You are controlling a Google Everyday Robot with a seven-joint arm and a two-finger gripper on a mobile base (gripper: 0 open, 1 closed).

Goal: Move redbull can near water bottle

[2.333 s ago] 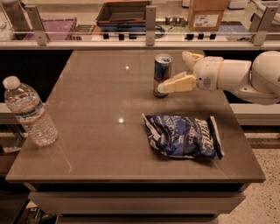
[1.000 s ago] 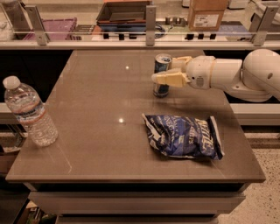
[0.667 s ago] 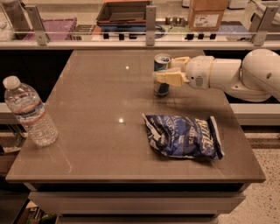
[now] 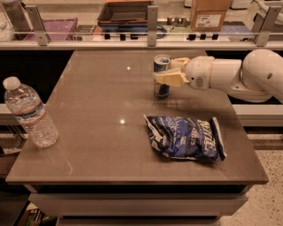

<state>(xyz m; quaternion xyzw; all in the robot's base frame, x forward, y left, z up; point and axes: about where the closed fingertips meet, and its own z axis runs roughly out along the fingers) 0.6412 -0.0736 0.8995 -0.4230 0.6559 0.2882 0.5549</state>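
The table point(image 4: 97, 114) is presenting a brown, glossy top that is reflecting small spots of light. The can point(image 4: 161, 65) is standing upright at the far centre of the table. The gripper point(image 4: 164, 70) is reaching in from the right at mid-can height. Its jaws are clasping the can, one finger crossing the front and the other lying behind. The white arm point(image 4: 234, 75) is extending off the right edge.

The bottle point(image 4: 31, 112) is standing upright at the near left edge of the table, well apart from the can. A blue bag point(image 4: 185, 137) is lying flat on the near right part, in front of the can and apart from it.

Behind the table, a shelf with metal posts is carrying a purple tray point(image 4: 51, 28), a dark tray point(image 4: 126, 12) and a cardboard box point(image 4: 210, 13). Speckled floor point(image 4: 269, 194) is showing at the lower right.
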